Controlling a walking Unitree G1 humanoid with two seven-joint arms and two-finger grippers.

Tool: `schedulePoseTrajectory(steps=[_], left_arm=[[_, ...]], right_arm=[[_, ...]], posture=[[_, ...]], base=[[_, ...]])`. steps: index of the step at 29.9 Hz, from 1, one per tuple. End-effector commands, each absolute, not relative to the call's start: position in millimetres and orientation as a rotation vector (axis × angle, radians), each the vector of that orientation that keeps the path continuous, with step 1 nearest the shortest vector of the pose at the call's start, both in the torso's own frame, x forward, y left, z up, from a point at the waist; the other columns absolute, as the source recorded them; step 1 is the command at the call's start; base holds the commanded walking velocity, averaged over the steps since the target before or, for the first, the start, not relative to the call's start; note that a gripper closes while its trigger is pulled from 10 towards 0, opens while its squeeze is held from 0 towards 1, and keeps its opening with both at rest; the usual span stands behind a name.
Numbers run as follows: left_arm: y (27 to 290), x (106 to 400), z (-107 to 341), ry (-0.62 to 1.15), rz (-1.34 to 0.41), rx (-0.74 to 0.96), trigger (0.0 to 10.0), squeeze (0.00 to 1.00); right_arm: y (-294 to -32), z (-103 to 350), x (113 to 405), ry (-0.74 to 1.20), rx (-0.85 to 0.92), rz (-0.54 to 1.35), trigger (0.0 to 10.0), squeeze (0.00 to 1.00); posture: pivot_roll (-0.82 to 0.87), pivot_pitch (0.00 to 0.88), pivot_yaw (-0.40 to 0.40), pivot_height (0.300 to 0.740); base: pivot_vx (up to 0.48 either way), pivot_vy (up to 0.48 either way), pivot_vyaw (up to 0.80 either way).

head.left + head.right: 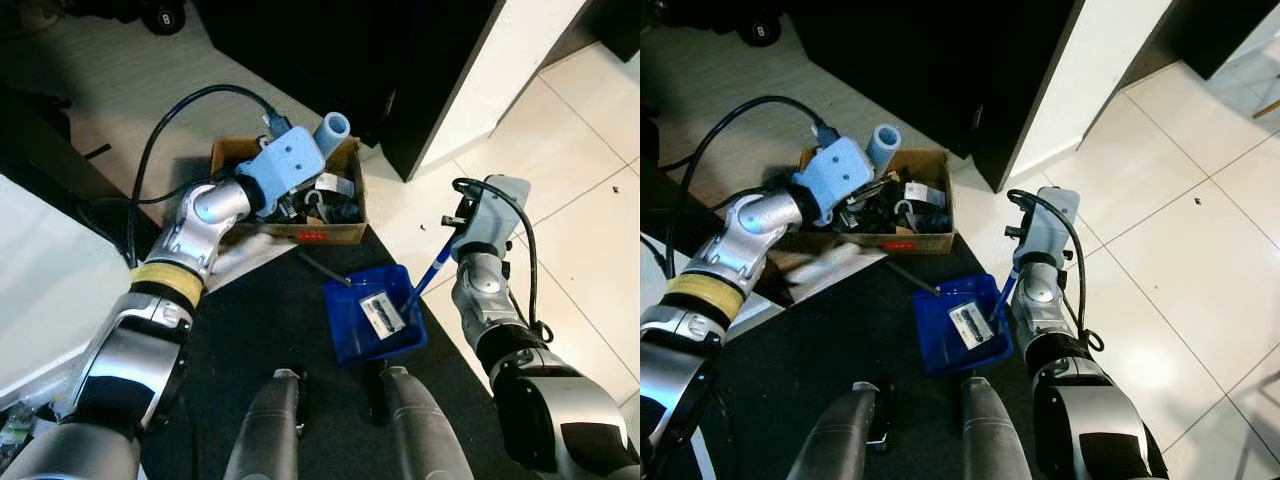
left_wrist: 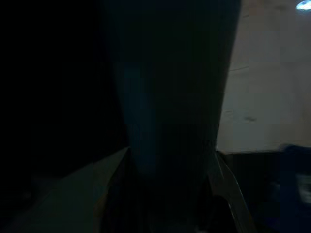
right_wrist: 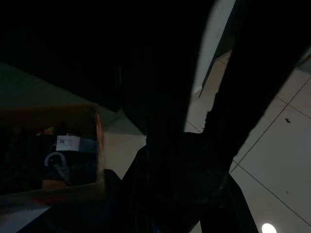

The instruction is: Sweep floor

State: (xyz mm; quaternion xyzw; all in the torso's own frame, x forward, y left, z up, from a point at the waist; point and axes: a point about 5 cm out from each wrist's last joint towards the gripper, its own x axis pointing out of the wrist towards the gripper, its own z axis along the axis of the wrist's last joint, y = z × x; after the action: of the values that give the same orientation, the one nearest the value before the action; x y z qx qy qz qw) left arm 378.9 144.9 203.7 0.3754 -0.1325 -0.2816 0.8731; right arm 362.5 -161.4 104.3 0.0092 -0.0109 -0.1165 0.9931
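Low on the dark floor mat [image 1: 270, 330], just ahead of the robot's two grey legs, sits a blue plastic dustpan [image 1: 372, 312]: a shallow, square-cornered tray, glossy, holding a small white label or card [image 1: 382, 312]. Its thin blue handle [image 1: 432, 272] rises slantwise toward the right end effector [image 1: 462, 232], which sits at the handle's upper end beneath a pale blue-grey wrist housing with a looped black cable; the fingers are hidden, so how far they stand open, and whether they grip the handle, cannot be told. Left end effector [image 1: 312, 195]: reaches over an open corrugated cardboard box [image 1: 345, 232], its light blue housing and a pale blue foam-like cylinder [image 1: 332, 130] uppermost; whether its fingers are open or shut, and whether they hold anything, cannot be told among the clutter. Box contents: tangled black and grey items, a white tag, a red mark on the front wall. Thin dark rod [image 1: 322, 268] lies on the mat between box and dustpan. Left forearm: polished silver with a yellow tape band [image 1: 168, 282]. Glossy white floor tiles [image 1: 590, 150] with dark grout lines lie to the right; a black cabinet [image 1: 400, 60] with a white side panel stands behind. Both wrist views are very dark; the right one faintly shows the box edge and tiles.
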Motion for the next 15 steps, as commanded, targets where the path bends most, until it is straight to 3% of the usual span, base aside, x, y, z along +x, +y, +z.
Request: schedulePoseTrajectory(steps=[1, 4, 15], left_arm=[[139, 376, 211, -0.4, -0.551, 0.843, 10.0, 0.0], [136, 375, 209, -0.409, -0.542, 0.831, 10.0, 0.0], [91, 359, 174, -0.451, -0.659, 0.642, 10.0, 0.0]], right_arm=[[-163, 74, 348, 0.1, -0.008, -0.232, 10.0, 0.0], [-164, 74, 348, 0.101, -0.009, -0.232, 10.0, 0.0], [-163, 72, 346, 0.107, -0.013, -0.228, 10.0, 0.0]], posture=[[0.0, 0.33, -0.034, 0.74], [0.0, 0.33, -0.033, 0.74], [0.0, 0.333, -0.034, 0.74]], base=[[0.0, 0.0, 0.0], [0.0, 0.0, 0.0], [0.0, 0.0, 0.0]])
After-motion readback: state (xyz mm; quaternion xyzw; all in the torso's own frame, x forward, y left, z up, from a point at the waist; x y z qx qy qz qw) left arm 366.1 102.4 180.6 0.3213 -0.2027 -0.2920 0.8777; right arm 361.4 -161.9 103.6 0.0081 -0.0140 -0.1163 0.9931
